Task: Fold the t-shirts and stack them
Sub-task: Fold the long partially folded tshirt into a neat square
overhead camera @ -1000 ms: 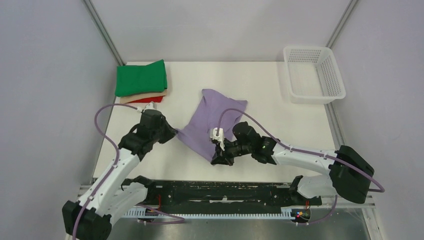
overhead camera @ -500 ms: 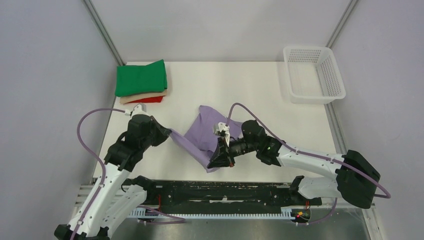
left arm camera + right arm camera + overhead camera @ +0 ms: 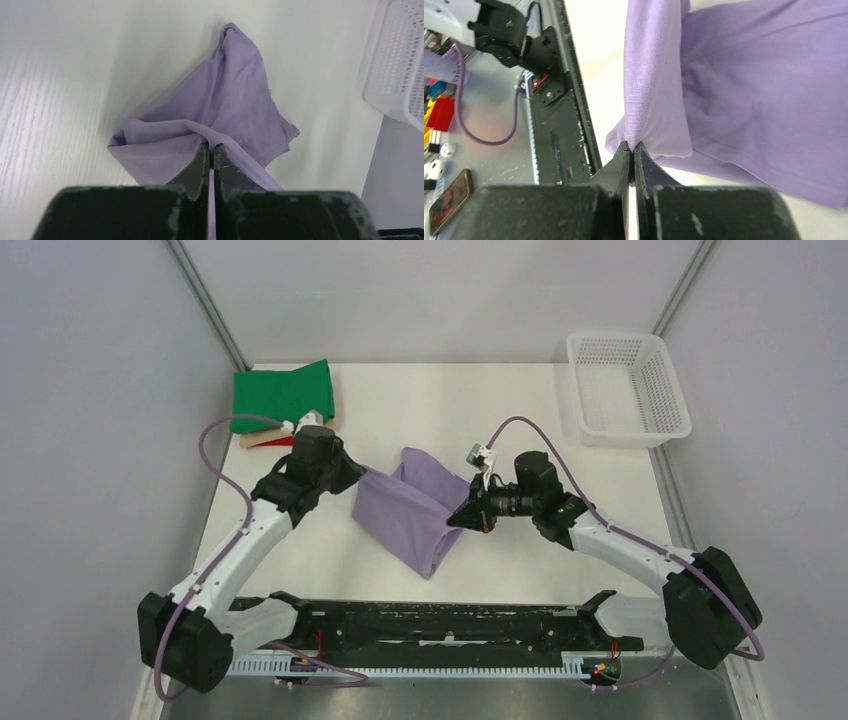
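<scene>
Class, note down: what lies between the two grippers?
The lavender t-shirt, gripped by both left gripper and right gripper; the top external view shows it.

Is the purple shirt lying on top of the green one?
No, the purple shirt is out in the middle, clearly apart from the green shirt at the far left corner.

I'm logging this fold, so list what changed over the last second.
The left gripper and right gripper, both staying shut on the lavender-purple cloth t-shirt, moved away from the arm bases, drawing the shirt up into a sagging fold between them. Nothing was released. The stack of folded shirts with the green one on top and the white plastic mesh basket stayed put.
</scene>
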Controlling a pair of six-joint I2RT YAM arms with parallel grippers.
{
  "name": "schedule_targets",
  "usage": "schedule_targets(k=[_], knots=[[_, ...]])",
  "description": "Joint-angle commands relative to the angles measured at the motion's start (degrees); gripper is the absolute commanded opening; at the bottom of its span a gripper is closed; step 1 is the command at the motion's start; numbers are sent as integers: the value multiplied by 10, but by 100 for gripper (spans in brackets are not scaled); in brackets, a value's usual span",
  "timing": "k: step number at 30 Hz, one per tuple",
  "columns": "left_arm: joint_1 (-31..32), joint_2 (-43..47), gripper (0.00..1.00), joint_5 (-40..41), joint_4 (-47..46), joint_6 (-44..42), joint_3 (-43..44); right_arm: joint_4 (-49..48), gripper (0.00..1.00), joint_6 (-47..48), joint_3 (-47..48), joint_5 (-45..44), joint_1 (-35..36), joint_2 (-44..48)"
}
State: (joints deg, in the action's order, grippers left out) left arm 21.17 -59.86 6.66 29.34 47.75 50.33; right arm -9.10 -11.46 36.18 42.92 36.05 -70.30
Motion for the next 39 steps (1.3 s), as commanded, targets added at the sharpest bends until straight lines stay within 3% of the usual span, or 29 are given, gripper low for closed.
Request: schedule_targets(k=[1, 19, 30, 36, 37, 39], knots=[[-4, -69, 2, 27, -94, -15, 55, 47, 0, 28, 6, -9, -40, -6], [-5, -334, 2, -36, -125, -46, 208, 80, 0, 57, 35, -77, -137, -78], [-5, -456, 3, -63, -117, -59, 286, 90, 4, 61, 62, -200, -147, -127], [-5, -513, 35, -118, -96, -78, 345, 121, 28, 66, 104, -287, -149, -165], [-4, -515, 49, -124, -97, -79, 352, 125, 30, 64, 110, -308, -148, -165], [-4, -514, 68, -139, -93, -86, 362, 130, 38, 60, 115, -362, -149, -158]])
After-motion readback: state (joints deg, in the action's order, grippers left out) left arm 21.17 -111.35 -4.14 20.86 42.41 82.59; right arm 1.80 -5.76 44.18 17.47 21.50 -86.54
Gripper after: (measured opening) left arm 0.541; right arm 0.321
